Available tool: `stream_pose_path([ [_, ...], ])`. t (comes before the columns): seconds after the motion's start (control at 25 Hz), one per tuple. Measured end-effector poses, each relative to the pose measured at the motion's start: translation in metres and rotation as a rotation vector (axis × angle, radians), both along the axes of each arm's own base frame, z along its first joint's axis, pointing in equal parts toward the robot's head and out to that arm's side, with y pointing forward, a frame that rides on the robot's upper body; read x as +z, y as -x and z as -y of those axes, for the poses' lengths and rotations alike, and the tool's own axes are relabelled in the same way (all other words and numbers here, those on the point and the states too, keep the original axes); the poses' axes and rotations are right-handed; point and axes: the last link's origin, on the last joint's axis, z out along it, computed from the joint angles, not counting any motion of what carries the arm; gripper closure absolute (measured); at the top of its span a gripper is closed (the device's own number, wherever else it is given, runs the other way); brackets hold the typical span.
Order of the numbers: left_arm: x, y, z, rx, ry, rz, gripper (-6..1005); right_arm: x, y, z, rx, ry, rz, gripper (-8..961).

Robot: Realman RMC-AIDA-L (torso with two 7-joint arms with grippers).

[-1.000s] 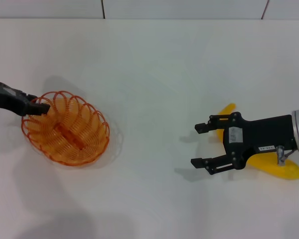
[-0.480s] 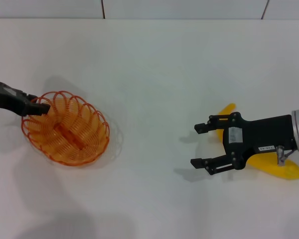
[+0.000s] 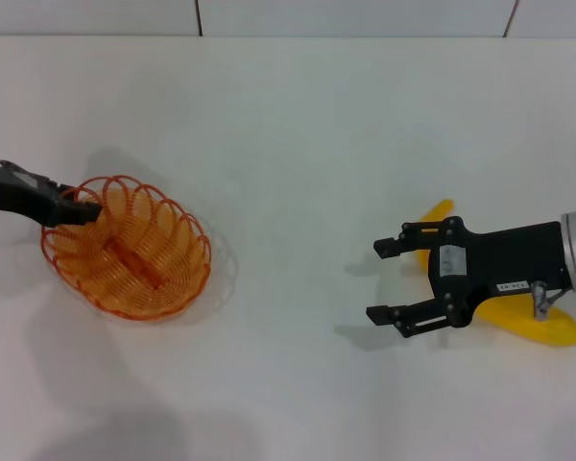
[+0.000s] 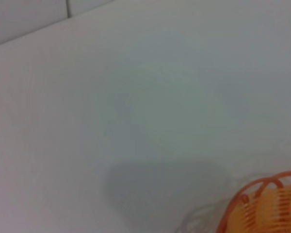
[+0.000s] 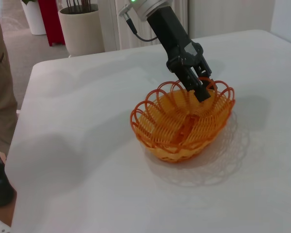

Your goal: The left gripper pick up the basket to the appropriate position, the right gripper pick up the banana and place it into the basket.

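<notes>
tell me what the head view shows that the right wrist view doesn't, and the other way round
Only the head view shows the banana and the right claw, open above the table with the banana beneath its body. Only the right wrist view shows the room beyond the table: a plant pot and a person's leg at the edge. Both show the orange wire basket on the white table, with the left claw at its rim.
</notes>
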Motion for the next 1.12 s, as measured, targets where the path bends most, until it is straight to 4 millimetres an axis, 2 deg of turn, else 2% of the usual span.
stream_pose_path([
  [0.36, 0.000, -0.002, -0.006, -0.014, -0.043, 0.002, 663, -0.002, -0.002, 0.001, -0.010, 0.006, -0.001, 92],
  [0.6, -0.001, -0.002, -0.005, -0.012, -0.041, 0.003, 878, -0.002, -0.001, 0.000, -0.008, 0.005, 0.000, 92],
  [0.88, 0.002, -0.010, -0.009, -0.051, -0.065, 0.049, 881, -0.002, -0.002, 0.001, -0.010, 0.005, 0.000, 91],
  [1.12, 0.002, -0.028, -0.015, -0.122, -0.089, 0.111, 868, -0.002, -0.002, 0.001, -0.011, 0.005, 0.000, 91],
])
